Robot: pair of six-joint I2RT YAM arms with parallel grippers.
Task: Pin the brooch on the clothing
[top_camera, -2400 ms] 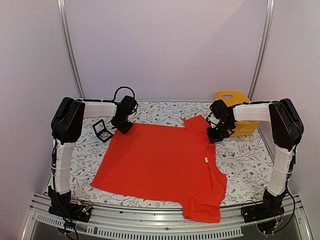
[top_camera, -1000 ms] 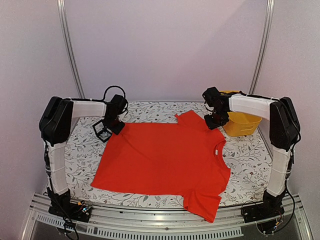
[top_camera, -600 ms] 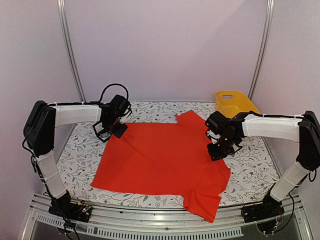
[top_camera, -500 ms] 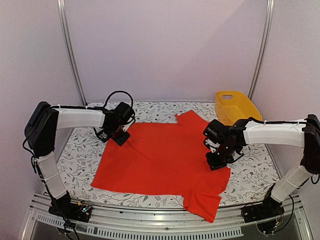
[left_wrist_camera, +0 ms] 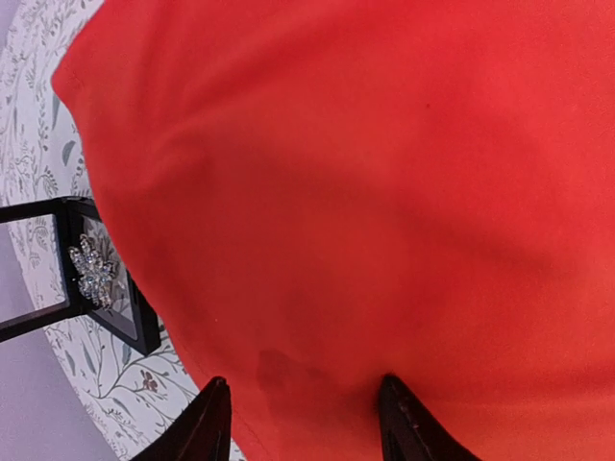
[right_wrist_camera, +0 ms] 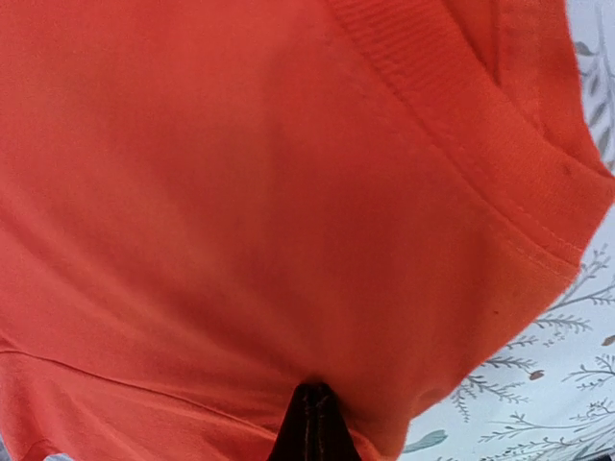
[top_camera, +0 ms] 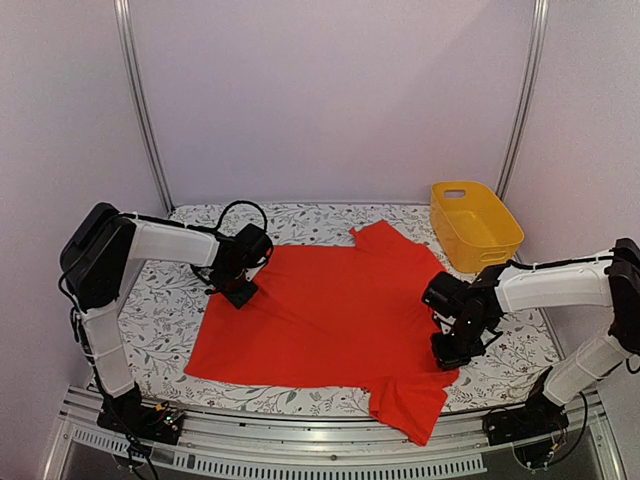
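The red-orange T-shirt (top_camera: 330, 310) lies spread flat under the left gripper (left_wrist_camera: 303, 427). Its edge near the collar is pinched in the right gripper (right_wrist_camera: 312, 423). The small silvery brooch (left_wrist_camera: 93, 272) sits to the left of the left gripper, just beside the shirt's edge.

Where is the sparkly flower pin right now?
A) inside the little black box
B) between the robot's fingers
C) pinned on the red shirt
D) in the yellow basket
A: the left wrist view shows the brooch lying in the black box on the table, just beside the edge of the red shirt and not on it.
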